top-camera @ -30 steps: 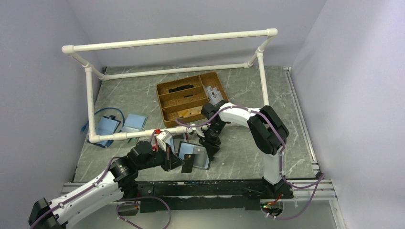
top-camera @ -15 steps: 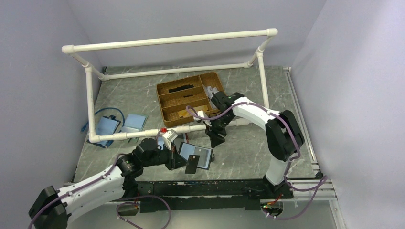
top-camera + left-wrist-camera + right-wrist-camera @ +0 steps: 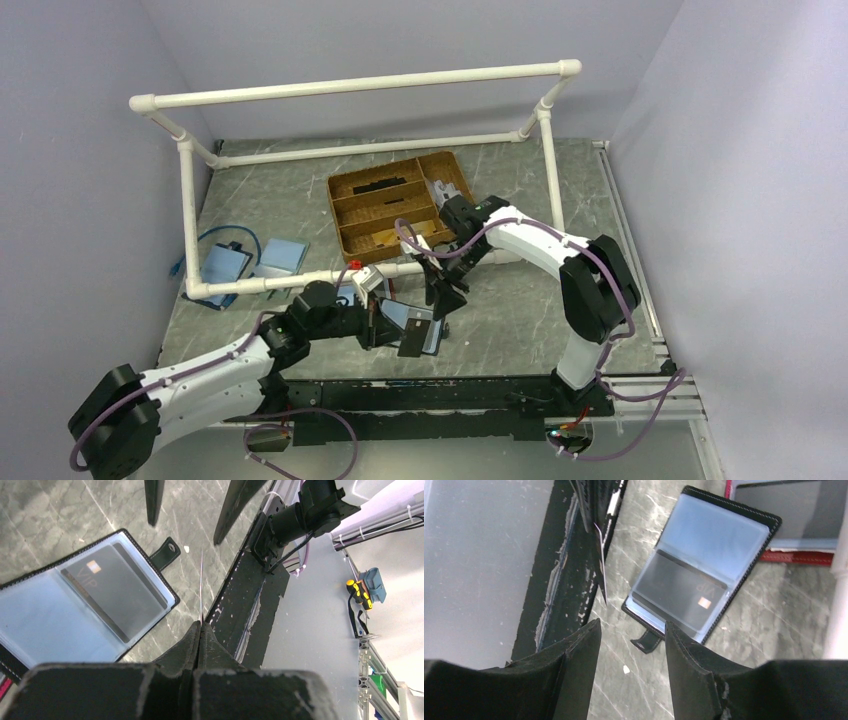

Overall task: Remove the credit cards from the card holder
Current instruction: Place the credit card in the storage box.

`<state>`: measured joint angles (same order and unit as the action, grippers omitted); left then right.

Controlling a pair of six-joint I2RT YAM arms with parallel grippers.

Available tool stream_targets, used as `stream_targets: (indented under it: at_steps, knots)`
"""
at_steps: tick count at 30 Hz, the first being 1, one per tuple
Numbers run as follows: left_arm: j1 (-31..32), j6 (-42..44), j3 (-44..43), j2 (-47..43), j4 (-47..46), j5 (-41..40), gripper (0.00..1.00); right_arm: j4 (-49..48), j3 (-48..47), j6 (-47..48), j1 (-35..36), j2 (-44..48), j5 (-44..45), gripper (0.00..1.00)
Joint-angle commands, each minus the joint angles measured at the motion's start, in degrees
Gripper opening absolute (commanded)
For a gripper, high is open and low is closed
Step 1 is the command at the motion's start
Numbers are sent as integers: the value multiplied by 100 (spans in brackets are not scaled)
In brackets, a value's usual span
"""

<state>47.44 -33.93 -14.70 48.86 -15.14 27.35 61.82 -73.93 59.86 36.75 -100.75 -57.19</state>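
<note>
Left gripper (image 3: 200,626) pinching dark card (image 3: 409,340) (probably grey-black), card holder (image 3: 704,565) open

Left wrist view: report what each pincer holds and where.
The left pincer is shut on a dark credit card, pinching its near end. The right pincer is open, holding nothing.
</note>
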Motion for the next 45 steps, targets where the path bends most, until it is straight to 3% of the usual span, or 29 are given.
stream_targets:
  at_steps: [1,6,9,11,16,24,33,39,45]
  knots:
    - [20,151,-289,171,-587,176,0,138,-84,165,215,-94,-444,49]
    - [19,111,-251,242,-714,114,0,225,-192,158,348,-242,-402,32]
    - [14,99,-196,172,-710,42,0,347,-280,202,350,-315,-411,16]
    - [16,97,-182,98,-660,-16,0,340,-316,135,350,-338,-399,0]
    - [16,10,-205,-240,-161,-482,2,499,-423,270,342,-308,-362,0]
    - [9,-128,-312,-1236,1093,-1531,62,209,-442,-144,101,7,0,0]
    - [17,-356,-800,-2262,2895,-2957,98,-1274,-881,-1666,-832,639,1060,0]
    - [11,-480,-994,-2310,3289,-3631,99,-2309,-2016,-2971,-1245,265,1624,0]
    - [10,-455,-1246,-2122,3594,-4047,99,-3304,-2999,-4220,-1249,-747,1935,0]
